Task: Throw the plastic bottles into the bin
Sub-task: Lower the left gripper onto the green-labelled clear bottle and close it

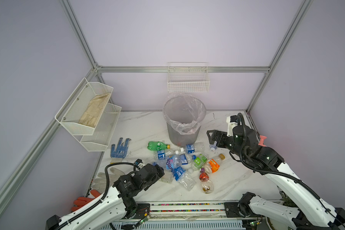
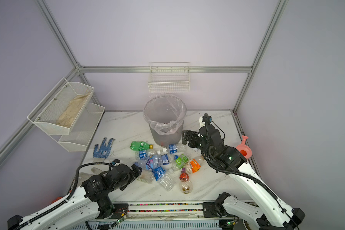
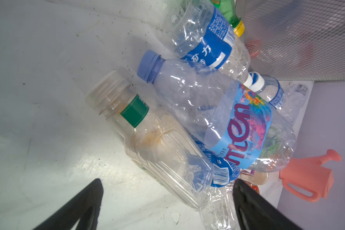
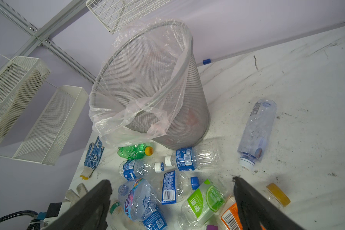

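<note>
Barely started: about a dozen plastic bottles (image 1: 179, 161) lie heaped on the tabletop (image 1: 237, 179) beside the bin (image 1: 179, 137). Both apart, empty: left pincer (image 3: 167, 183), right pincer (image 4: 171, 182).

The left hand (image 3: 167, 182) and the right hand (image 4: 170, 181) both reach forward, jaws spread wide, each empty.

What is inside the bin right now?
The bin holds a clear plastic bag as liner, and a blurred reddish shape shows through the mesh near the bottom; what it is I cannot tell. The bin's floor is hidden by its wall and the bag.
</note>
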